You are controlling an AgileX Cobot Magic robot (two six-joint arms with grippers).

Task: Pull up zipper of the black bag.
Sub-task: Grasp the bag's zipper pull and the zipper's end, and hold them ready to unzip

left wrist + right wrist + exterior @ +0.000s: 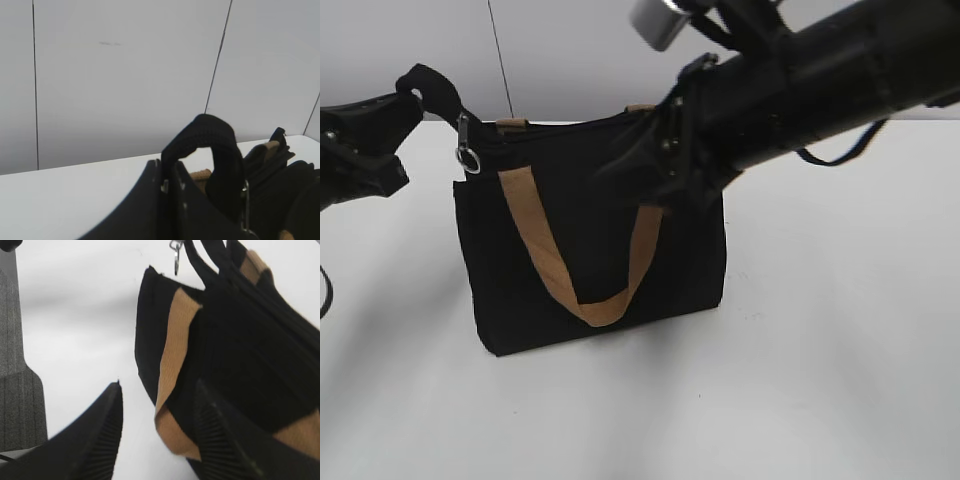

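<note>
We see the left hand (405,100) pinched shut on the black fabric tail of the zipper (440,88), which arches up from the top left corner of the rectangular black fabric bag (590,240). The bag stands upright on the white desk (820,350). The small silver metal pull with a round ring (468,155) hangs just below that tail.

The right hand (157,435) is partly open, its ribbed black fingers (107,430) either side of the bag's front face; we cannot tell whether they touch it. The exterior view shows those fingers blurred in front of the bag.

The left wrist view shows the looped tail (205,135) rising from between that hand's closed fingers. A flat tan webbing handle (575,265) droops in a U over the front panel.
</note>
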